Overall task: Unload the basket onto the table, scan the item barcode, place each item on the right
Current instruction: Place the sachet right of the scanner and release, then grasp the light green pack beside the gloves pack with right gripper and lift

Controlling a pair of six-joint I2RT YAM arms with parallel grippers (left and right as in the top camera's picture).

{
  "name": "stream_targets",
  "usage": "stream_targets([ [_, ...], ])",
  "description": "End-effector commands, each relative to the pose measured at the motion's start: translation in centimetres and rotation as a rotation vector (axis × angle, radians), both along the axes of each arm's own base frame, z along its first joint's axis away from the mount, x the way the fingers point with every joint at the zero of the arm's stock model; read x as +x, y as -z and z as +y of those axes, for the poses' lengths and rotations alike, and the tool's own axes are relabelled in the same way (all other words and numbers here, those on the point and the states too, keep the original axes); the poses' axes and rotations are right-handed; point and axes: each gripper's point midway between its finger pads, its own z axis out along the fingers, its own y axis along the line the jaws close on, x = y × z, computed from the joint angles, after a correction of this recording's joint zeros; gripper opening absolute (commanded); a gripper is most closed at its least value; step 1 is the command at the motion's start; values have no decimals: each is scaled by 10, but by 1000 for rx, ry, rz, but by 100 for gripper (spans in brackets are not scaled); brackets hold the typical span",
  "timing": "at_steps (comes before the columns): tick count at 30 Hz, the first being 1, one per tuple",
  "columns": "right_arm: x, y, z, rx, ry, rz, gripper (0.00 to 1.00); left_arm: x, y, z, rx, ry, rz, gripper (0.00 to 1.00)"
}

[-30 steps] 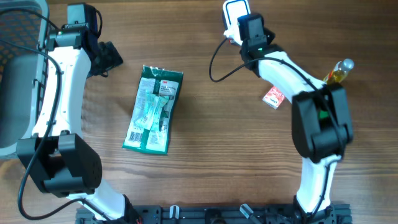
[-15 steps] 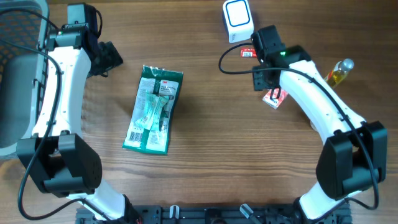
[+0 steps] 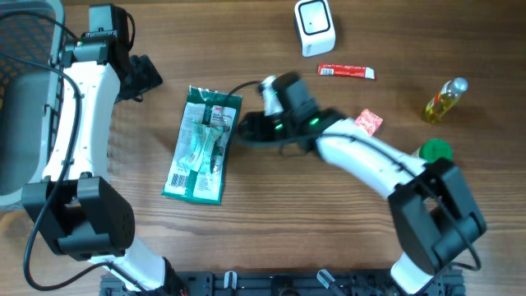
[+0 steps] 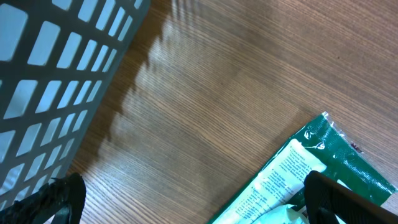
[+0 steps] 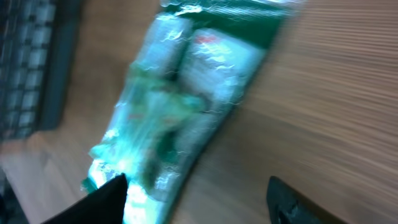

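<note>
The item is a green plastic packet (image 3: 203, 145) lying flat left of centre, with a barcode label (image 3: 179, 177) at its near left corner. The white scanner (image 3: 315, 16) stands at the back edge. My right gripper (image 3: 245, 129) is open at the packet's right edge. In the right wrist view the blurred packet (image 5: 180, 93) lies ahead of the open gripper (image 5: 199, 205), with nothing between the fingers. My left gripper (image 3: 145, 74) hangs open behind and left of the packet. The left wrist view shows the packet's corner (image 4: 298, 174) by the right finger (image 4: 348, 199).
A grey mesh basket (image 3: 25, 123) sits at the left edge and also fills the top left corner of the left wrist view as basket wall (image 4: 56, 81). On the right lie a red sachet (image 3: 346, 71), a small red packet (image 3: 369, 122), an oil bottle (image 3: 444, 97) and a green cap (image 3: 436, 150).
My right arm swung from the scanner at the back down and left to the packet's edge, and its jaws opened. The left arm has not moved.
</note>
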Motion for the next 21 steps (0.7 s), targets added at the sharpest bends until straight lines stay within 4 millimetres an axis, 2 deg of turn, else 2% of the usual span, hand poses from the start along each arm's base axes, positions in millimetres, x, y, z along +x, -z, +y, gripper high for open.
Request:
stream_targets([
  [1, -10, 9, 34, -57, 61, -93, 72, 3, -2, 1, 0, 11, -6, 100],
  [3, -14, 18, 46, -97, 173, -129, 65, 3, -2, 1, 0, 11, -6, 100],
  [7, -16, 46, 62, -55, 229, -68, 51, 3, -2, 1, 0, 11, -6, 100],
  [8, -16, 54, 64, -47, 234, -53, 45, 3, -2, 1, 0, 11, -6, 100],
  [9, -20, 63, 74, -13, 192, -25, 38, 3, -2, 1, 0, 11, -6, 100],
  [11, -30, 69, 91, 52, 112, 12, 37, 3, -2, 1, 0, 11, -6, 100],
  [13, -32, 72, 93, 57, 100, 23, 37, 3, -2, 1, 0, 11, -6, 100],
  [14, -32, 72, 93, 59, 99, 22, 20, 3, -2, 1, 0, 11, -6, 100],
  [15, -30, 72, 93, 60, 102, 19, 7, 3, -2, 1, 0, 11, -6, 100],
  [17, -22, 62, 90, 76, 111, -2, 4, 3, -2, 1, 0, 11, -6, 100],
  [19, -9, 23, 81, 86, 86, -99, 4, 3, -2, 1, 0, 11, -6, 100],
  [21, 3, -9, 57, 90, 137, -108, 4, 3, -2, 1, 0, 11, -6, 100],
])
